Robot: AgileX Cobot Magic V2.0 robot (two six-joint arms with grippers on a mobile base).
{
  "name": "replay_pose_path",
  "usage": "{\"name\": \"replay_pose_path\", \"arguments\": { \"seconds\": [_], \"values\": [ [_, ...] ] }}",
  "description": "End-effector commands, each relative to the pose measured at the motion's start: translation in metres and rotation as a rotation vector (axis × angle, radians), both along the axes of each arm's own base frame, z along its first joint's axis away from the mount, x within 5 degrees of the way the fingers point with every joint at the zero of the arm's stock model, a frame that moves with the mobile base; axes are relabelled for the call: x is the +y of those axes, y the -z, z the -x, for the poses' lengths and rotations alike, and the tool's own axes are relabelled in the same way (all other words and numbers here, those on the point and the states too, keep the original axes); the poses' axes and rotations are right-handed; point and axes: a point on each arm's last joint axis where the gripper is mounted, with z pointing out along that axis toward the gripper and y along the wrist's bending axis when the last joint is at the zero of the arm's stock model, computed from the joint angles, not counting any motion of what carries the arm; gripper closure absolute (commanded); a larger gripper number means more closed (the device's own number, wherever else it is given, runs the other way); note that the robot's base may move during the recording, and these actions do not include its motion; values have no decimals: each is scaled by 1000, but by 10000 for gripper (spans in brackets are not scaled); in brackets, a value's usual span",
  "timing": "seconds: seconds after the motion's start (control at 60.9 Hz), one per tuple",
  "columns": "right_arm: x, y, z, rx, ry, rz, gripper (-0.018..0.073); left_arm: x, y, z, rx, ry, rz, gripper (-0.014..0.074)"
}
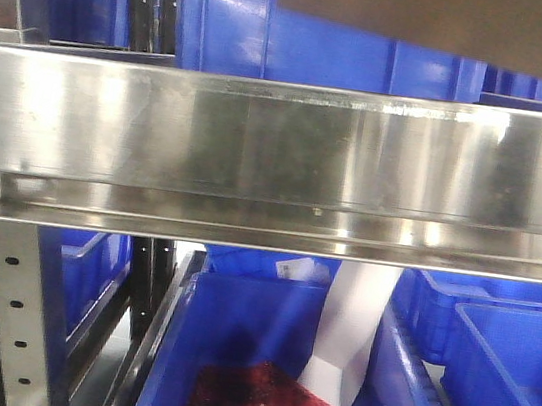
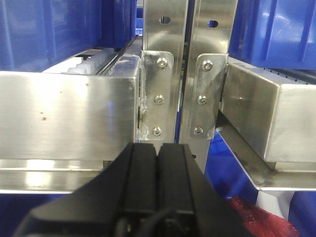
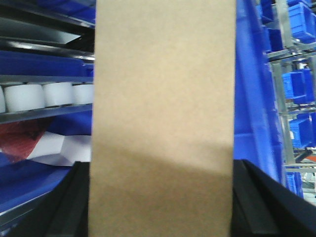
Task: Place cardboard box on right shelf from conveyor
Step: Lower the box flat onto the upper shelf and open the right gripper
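The cardboard box (image 3: 163, 98), plain tan, fills the middle of the right wrist view, and my right gripper (image 3: 160, 197) is shut on it, one black finger (image 3: 74, 202) against each long side. In the front view the cardboard box (image 1: 428, 18) hangs at the top right, above the broad shiny lip of the right shelf (image 1: 278, 154) and in front of blue bins. My left gripper (image 2: 158, 150) is shut on nothing, its pads pressed together, facing the perforated steel uprights (image 2: 165, 59). The conveyor is out of view.
Blue plastic bins (image 1: 227, 15) stand behind the shelf lip, with more bins (image 1: 499, 376) on the level below. One lower bin holds a red mesh bundle (image 1: 263, 404) and white paper (image 1: 355, 326). White rollers (image 3: 44, 96) line a shelf track.
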Motion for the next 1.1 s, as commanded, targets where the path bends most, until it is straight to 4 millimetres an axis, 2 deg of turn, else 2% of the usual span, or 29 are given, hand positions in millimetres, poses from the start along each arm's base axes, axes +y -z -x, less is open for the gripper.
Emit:
{"name": "replay_pose_path", "arguments": {
  "seconds": [0.0, 0.181, 0.345, 0.756, 0.838, 0.92, 1.084],
  "values": [
    [5, -20, -3, -121, -44, -33, 254, 1, -5, 1, -92, -11, 13, 712],
    [12, -5, -14, -81, -46, -10, 241, 1, -5, 1, -92, -11, 13, 713],
    [12, 9, -19, -1, -20, 42, 176, 1, -5, 1, -92, -11, 13, 713],
    [13, 7, -19, -16, -24, 22, 174, 1, -5, 1, -92, -11, 13, 713],
    [13, 7, -18, -6, -18, -2, 109, 1, -5, 1, -92, -11, 13, 713],
    [14, 7, -18, 9, -5, -32, -52, 1, -5, 1, -92, -11, 13, 713],
    [13, 8, -18, 30, 16, -54, -45, 1, -5, 1, -92, -11, 13, 712]
  ]
}}
